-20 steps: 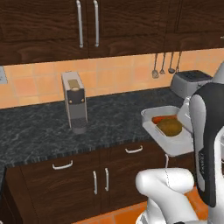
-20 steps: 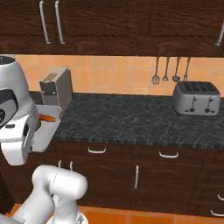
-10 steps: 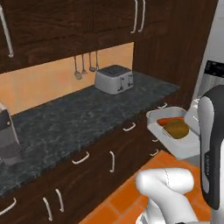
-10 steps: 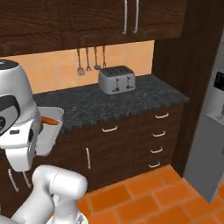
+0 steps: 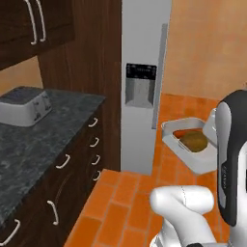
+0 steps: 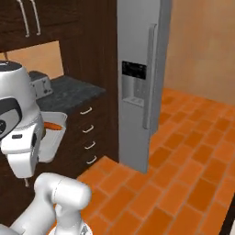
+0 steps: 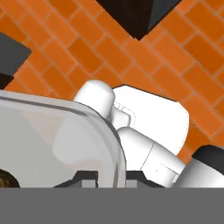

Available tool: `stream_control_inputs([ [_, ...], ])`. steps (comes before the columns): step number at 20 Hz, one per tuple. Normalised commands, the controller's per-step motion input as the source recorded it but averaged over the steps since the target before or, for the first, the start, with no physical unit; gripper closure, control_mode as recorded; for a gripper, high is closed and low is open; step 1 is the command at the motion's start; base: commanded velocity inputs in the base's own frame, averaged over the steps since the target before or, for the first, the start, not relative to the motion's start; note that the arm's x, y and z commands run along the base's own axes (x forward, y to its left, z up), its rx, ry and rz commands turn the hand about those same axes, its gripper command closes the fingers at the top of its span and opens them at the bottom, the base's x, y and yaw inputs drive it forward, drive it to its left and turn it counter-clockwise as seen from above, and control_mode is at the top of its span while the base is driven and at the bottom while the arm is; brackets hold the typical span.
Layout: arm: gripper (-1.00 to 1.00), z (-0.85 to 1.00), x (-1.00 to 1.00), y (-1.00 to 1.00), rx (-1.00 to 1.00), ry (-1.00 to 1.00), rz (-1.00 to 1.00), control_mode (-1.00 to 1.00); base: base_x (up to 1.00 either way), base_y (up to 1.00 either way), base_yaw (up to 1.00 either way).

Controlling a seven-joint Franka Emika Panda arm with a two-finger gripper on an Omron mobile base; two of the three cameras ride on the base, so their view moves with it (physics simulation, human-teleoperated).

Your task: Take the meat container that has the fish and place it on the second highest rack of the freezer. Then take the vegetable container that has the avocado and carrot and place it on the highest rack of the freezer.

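My gripper (image 7: pixel 111 176) is shut on the rim of the white vegetable container (image 5: pixel 174 144), which hangs level in front of the arm. In it lie the brownish avocado (image 5: pixel 194 141) and the orange carrot (image 5: pixel 180 133). From the right base view the container (image 6: pixel 51 143) sits beside my hand with the carrot (image 6: pixel 54 126) showing over its edge. The hand view looks down on the container's clear rim (image 7: pixel 105 127) above the tile floor. The freezer (image 5: pixel 143 72) stands ahead with its grey door (image 6: pixel 137 78) shut and its dark dispenser panel (image 5: pixel 141 85) facing me. The meat container and fish are out of view.
A dark stone counter (image 5: pixel 48 140) with a silver toaster (image 5: pixel 24 106) runs along the left, above dark drawers (image 5: pixel 94 144). Orange tile floor (image 6: pixel 183 156) stretches to the right of the fridge. An orange wall (image 6: pixel 202 46) stands behind it.
The whole picture has swung from the counter and toaster to the fridge, so the base has turned. The container stays in my grip in front of the arm.
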Motion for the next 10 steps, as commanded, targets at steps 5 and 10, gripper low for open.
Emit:
stream_control_inputs([
  [5,1.0,0.0,0.0,0.0,0.0,0.0,0.0,1.0,0.15,-0.59,-0.74],
  [10,1.0,0.0,0.0,0.0,0.0,0.0,0.0,1.0,0.75,-0.29,-0.55],
])
